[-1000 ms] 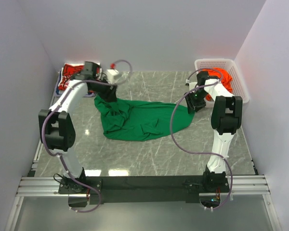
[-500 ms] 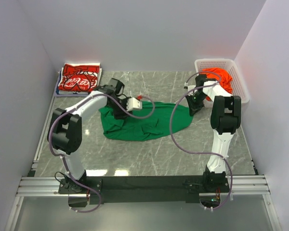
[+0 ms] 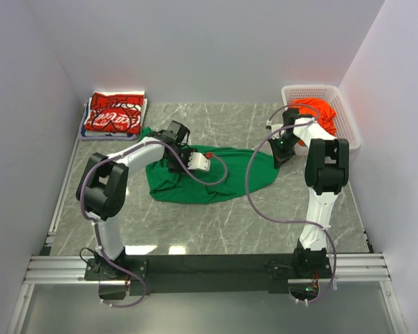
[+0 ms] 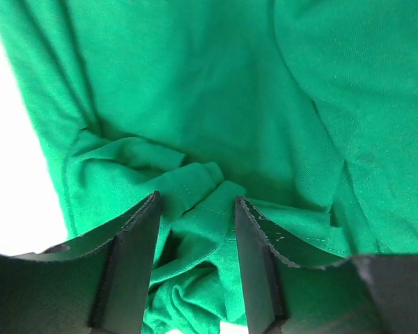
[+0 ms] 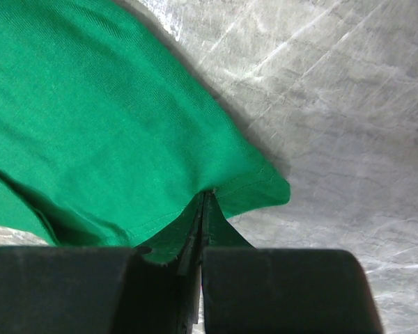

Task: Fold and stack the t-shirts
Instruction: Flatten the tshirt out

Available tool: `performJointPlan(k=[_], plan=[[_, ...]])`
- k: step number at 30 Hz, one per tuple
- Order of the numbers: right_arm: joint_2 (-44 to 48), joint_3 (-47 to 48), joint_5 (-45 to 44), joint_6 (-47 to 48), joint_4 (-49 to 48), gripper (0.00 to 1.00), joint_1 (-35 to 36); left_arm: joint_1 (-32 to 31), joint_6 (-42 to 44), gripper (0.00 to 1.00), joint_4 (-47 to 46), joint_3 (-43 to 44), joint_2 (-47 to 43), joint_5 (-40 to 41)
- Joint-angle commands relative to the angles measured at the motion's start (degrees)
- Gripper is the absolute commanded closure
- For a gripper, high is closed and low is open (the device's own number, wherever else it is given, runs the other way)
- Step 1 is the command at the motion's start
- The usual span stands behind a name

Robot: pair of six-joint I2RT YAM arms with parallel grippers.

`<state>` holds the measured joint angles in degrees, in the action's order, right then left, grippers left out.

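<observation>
Item one, left claw: we find it open to a moderate gap. Its two dark fingers straddle a bunched ridge of the green t-shirt, but we cannot tell whether they press the cloth.

Item two, right claw: we record it closed tight, with the hemmed right edge of the green t-shirt pinched between its jaws.

Item three, the green t-shirt: soft knit, plain. It lies in a rumpled oval at the middle of the table, a grey veined, glossy surface. We note heavy creases at the left end and smoother cloth at the right.

Item four, red t-shirt: folded flat, white lettering upward, at the far left corner.

Item five, orange t-shirt: crumpled and heaped in the white mesh basket at the far right.
</observation>
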<state>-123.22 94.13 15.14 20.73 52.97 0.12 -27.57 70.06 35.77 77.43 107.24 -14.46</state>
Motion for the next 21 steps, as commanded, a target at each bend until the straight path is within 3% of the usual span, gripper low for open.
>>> performJointPlan(k=[1, 9, 15, 21], plan=[[2.72, -1.14, 0.68, 0.89, -0.15, 1.00, -1.25, 0.24, 2.88, 0.49, 1.58, 2.02, 1.13, 0.66], [2.19, -1.23, 0.60, 1.42, 0.11, 1.00, -1.44, 0.77, 5.61, 0.54, 3.69, 1.94, -0.72, -2.41], [2.63, -0.79, 0.42, 1.77, 0.64, 1.00, -1.44, 1.82, 2.10, 0.86, 3.60, 6.41, 1.21, -3.91], [3.60, -0.44, 0.86, 1.68, 1.17, 1.00, -1.44, 5.24, -4.04, 0.99, 6.51, 16.34, 3.85, -8.48]])
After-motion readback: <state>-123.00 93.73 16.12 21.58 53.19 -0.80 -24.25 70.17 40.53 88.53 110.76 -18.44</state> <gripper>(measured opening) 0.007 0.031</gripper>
